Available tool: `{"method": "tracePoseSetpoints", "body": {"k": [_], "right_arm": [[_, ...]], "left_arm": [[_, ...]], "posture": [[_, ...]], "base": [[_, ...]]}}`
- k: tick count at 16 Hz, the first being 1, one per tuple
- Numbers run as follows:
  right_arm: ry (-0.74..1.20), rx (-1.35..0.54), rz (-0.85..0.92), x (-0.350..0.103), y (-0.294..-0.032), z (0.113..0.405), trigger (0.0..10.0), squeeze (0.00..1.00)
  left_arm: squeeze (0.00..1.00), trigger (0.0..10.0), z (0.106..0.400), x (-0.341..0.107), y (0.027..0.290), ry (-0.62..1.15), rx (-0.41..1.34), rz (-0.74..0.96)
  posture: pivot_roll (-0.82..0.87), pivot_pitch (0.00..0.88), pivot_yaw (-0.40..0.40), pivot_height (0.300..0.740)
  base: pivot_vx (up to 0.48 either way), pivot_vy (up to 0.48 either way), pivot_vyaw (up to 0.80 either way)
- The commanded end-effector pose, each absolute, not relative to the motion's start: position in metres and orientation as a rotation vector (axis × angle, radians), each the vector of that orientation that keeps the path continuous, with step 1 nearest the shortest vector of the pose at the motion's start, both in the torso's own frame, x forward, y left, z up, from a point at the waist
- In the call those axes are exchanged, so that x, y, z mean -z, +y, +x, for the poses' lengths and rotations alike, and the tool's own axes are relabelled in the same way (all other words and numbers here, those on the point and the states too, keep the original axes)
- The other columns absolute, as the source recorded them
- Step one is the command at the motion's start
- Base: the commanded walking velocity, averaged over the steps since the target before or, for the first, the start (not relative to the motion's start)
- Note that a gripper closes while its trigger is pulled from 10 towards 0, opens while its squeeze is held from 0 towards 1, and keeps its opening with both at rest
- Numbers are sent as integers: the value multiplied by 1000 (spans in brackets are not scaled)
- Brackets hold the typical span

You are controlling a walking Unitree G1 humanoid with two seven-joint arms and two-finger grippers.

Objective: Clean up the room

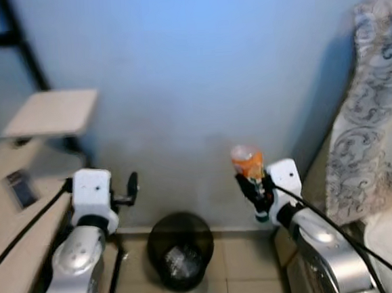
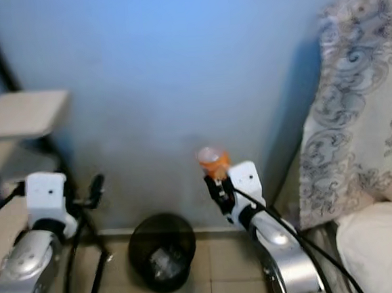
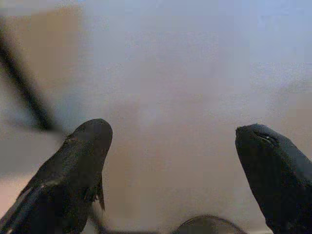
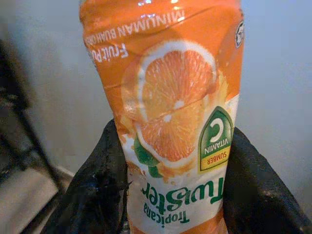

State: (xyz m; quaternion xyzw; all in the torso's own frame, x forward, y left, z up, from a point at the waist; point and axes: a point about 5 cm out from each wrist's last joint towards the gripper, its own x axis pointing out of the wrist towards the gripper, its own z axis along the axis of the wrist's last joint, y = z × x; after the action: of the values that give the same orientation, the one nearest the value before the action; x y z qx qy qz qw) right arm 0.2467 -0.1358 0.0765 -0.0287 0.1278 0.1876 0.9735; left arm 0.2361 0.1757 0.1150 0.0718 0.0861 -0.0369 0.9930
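- Here, in the eye views, the right gripper (image 1: 252,183) pinches the juice bottle (image 1: 247,161) upside down, beside and above the waste bin (image 1: 181,250) on the floor.
- Left wrist view: left gripper (image 3: 173,161) spread, empty.
- Right wrist view: the fingers (image 4: 97,180) grip mid-label; the bottle seems light, thin and slippery.

Both silver arms reach forward — the left gripper (image 3: 170,161) with fingers spread apart and nothing between them, the right gripper (image 4: 170,180) clamped on an orange juice bottle (image 4: 170,97) held bottom-up
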Motion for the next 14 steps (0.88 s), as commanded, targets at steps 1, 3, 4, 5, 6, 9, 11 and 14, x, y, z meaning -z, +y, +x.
{"method": "tracePoseSetpoints", "body": {"k": [1, 3, 4, 5, 6, 9, 11, 14], "right_arm": [[254, -377, -60, -77, -138, 249, 10000, 0], [277, -398, -41, -75, -137, 251, 10000, 0], [297, -438, -49, -72, -135, 253, 10000, 0], [337, -492, -83, -66, -132, 255, 10000, 0], [380, -566, -100, -59, -127, 256, 10000, 0], [475, -780, -160, -44, -107, 254, 10000, 0], [512, -813, -169, -34, -91, 264, 10000, 0], [535, -827, -195, -26, -71, 278, 10000, 0]], "left_arm": [[0, 10000, 236, -117, 176, 160, 78, 165], [0, 10000, 237, -117, 177, 164, 84, 171], [0, 10000, 236, -114, 177, 185, 120, 179], [0, 10000, 234, -110, 175, 214, 174, 196], [0, 10000, 231, -108, 172, 235, 239, 223], [0, 10000, 222, -100, 170, 304, 386, 299], [0, 10000, 216, -93, 174, 370, 486, 354], [0, 10000, 208, -88, 180, 435, 574, 404]], "posture": [[-35, 13, 11, 740], [-38, 15, 19, 740], [-38, 18, 22, 740], [-36, 19, 22, 740], [-35, 21, 23, 740], [-31, 32, 14, 740], [-33, 54, 0, 740], [-30, 85, -14, 740]], "base": [[416, 0, 0], [360, 0, 0], [0, 0, 0], [0, 0, 0], [0, 0, 0], [0, 0, 0], [0, 0, 0], [0, 0, 0]]}}
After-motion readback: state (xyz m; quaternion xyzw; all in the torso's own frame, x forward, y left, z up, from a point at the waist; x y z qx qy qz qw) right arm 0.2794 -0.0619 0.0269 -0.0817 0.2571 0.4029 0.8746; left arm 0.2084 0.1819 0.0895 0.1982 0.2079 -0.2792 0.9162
